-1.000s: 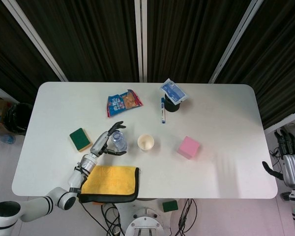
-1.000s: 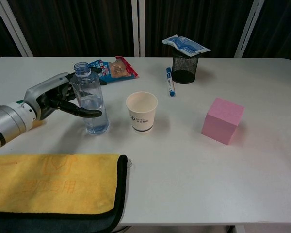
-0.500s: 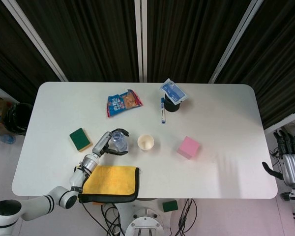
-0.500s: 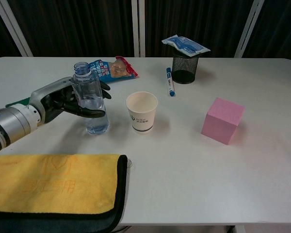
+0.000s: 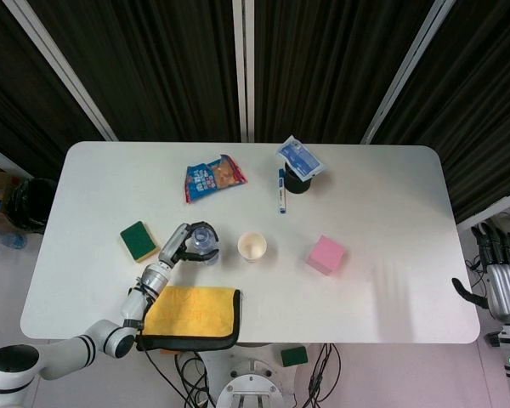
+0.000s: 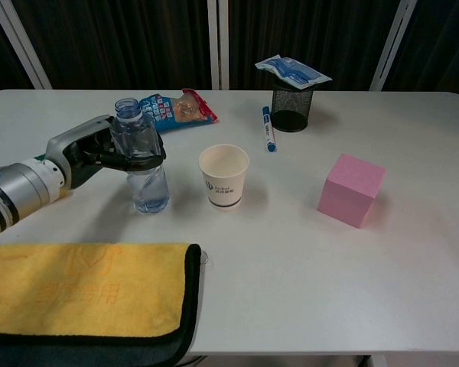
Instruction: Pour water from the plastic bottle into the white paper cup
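Note:
A clear plastic bottle (image 6: 141, 164) with no cap stands upright on the white table, left of the white paper cup (image 6: 224, 176). My left hand (image 6: 92, 153) grips the bottle around its middle, fingers wrapped across its front. From above, the bottle (image 5: 204, 241) and left hand (image 5: 180, 246) sit just left of the cup (image 5: 252, 246). The cup is upright and looks empty. My right hand (image 5: 503, 285) hangs off the table's right edge, fingers apart, holding nothing.
A yellow cloth (image 6: 84, 294) lies at the near left edge. A pink cube (image 6: 351, 189) sits right of the cup. Behind are a snack packet (image 6: 176, 108), a blue marker (image 6: 268, 128) and a black mesh holder (image 6: 292, 109) topped by a packet; a green sponge (image 5: 138, 240) lies left of my left hand.
My left hand's fingers have closed around the bottle; a second ago they were spread beside it. The bottle has stayed standing in place.

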{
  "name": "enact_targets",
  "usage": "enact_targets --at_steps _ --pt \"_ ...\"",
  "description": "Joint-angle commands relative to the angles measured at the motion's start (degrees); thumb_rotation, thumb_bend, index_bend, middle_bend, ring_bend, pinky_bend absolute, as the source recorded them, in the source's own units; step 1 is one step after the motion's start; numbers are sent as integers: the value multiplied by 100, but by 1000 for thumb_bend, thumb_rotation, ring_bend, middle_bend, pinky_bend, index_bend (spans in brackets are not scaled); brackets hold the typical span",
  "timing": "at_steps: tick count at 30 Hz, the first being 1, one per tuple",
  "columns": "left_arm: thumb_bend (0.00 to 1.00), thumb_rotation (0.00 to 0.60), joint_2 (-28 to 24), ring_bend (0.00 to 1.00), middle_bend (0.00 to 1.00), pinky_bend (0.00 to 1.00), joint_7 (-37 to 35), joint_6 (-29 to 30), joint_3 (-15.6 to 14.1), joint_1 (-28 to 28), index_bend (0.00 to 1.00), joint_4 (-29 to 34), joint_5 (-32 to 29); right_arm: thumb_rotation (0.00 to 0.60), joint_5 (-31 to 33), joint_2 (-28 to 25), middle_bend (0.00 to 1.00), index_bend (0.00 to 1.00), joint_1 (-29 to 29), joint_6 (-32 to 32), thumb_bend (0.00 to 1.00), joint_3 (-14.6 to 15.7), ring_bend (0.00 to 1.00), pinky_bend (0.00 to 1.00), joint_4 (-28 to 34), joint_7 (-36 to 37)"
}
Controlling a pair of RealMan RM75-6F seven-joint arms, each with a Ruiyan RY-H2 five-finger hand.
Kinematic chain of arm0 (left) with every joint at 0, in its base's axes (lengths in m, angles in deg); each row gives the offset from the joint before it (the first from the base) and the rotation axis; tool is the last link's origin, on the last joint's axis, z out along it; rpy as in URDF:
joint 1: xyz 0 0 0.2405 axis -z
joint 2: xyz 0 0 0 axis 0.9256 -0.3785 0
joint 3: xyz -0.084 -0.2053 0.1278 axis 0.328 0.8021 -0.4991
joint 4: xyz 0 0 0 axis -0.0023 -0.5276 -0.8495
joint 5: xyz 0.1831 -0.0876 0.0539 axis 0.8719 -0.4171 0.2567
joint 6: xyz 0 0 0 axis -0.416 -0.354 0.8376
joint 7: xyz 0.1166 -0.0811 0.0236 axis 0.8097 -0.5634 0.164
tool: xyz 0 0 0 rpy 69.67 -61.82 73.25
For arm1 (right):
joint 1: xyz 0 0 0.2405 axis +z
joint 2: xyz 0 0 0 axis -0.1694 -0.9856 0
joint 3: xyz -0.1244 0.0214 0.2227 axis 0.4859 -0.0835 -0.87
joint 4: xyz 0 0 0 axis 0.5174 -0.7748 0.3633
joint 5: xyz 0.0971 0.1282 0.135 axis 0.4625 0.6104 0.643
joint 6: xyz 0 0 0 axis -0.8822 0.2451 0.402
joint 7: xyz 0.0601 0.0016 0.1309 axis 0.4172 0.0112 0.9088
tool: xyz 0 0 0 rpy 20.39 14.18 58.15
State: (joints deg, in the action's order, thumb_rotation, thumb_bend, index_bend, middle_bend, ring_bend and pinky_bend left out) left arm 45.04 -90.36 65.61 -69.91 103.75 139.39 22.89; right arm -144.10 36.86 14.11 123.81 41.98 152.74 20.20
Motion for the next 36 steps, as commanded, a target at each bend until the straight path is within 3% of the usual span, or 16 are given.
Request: enact_targets --at_steps 1,14,18,28,36 --pt "285 600 1 378 565 341 -9 8 -5 6 561 -8 13 557 9 -7 0 0 -3 6 179 -5 0 0 6 -6" --pt "312 600 -119 449 639 429 428 267 85 -45 644 232 -8 557 44 -125 0 0 -37 152 179 -102 0 0 11 54" --pt "312 600 -284 450 642 431 1138 467 112 -15 649 372 80 557 50 -128 0 0 -42 165 179 -112 0 0 -7 94" --pt "315 600 -631 504 702 472 3931 713 281 203 717 895 18 557 38 -88 0 0 -28 129 179 -94 0 0 -49 125" --pt "324 600 -666 537 737 489 5042 664 339 397 750 1036 -59 556 44 -99 0 0 -43 139 179 -90 0 0 -56 145"
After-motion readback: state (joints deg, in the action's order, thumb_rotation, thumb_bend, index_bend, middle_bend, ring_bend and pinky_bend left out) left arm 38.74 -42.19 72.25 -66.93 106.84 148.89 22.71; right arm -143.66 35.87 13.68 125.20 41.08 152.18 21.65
